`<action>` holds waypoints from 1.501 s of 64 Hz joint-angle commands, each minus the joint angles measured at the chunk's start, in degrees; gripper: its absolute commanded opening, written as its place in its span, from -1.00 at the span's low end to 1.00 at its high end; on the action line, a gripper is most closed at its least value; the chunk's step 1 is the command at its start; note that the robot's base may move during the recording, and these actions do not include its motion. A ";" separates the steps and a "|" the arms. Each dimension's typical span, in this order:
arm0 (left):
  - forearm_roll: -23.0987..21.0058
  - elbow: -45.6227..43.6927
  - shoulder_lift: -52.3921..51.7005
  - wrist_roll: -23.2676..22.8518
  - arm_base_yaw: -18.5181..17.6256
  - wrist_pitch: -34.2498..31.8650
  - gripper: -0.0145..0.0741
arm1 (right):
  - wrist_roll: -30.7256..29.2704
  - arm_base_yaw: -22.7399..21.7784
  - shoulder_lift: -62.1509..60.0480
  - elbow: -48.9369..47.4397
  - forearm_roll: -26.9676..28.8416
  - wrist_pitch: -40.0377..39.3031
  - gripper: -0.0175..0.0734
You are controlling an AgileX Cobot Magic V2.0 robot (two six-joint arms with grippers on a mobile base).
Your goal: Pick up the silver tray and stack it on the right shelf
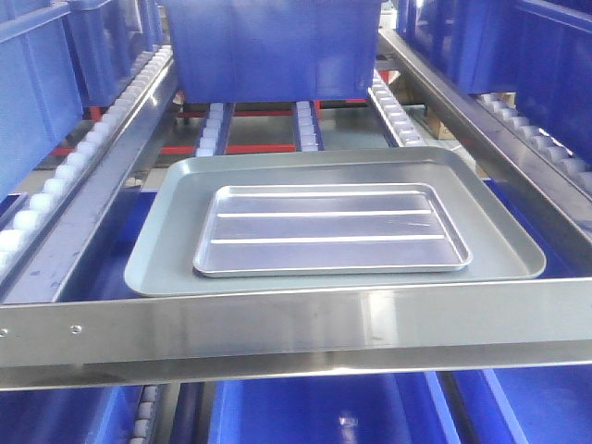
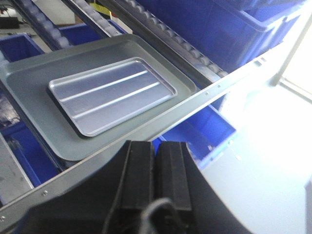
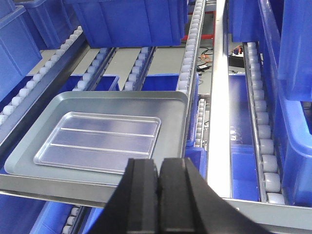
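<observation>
While both arms hang back from the rack, the silver tray lies flat inside the larger grey tray, its two long raised ridges running side to side and its rim clear of the grey tray's rim on every side; the pair rests on the shelf just behind the broad shiny front crossbar, on which two small screws show near the left end in the front view. Rails of white rollers run back along both sides, and a large blue bin sits further back on the same rack, apart from the trays. More blue bins sit on the level below the crossbar. From the left wrist view, the left gripper has its two black fingers pressed together with nothing between them, on the near side of the crossbar and apart from the silver tray. From the right wrist view, the right gripper likewise has its fingers closed on nothing, near the front edge of the shelf, with the silver tray ahead and to its left. No brand, label or writing can be read on the trays, the bins or the steel frame
</observation>
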 commanded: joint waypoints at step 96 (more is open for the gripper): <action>-3.91 28.04 -18.59 1.10 45.52 -30.80 -0.88 | -0.39 -0.36 0.66 -1.20 -3.35 -4.91 -0.49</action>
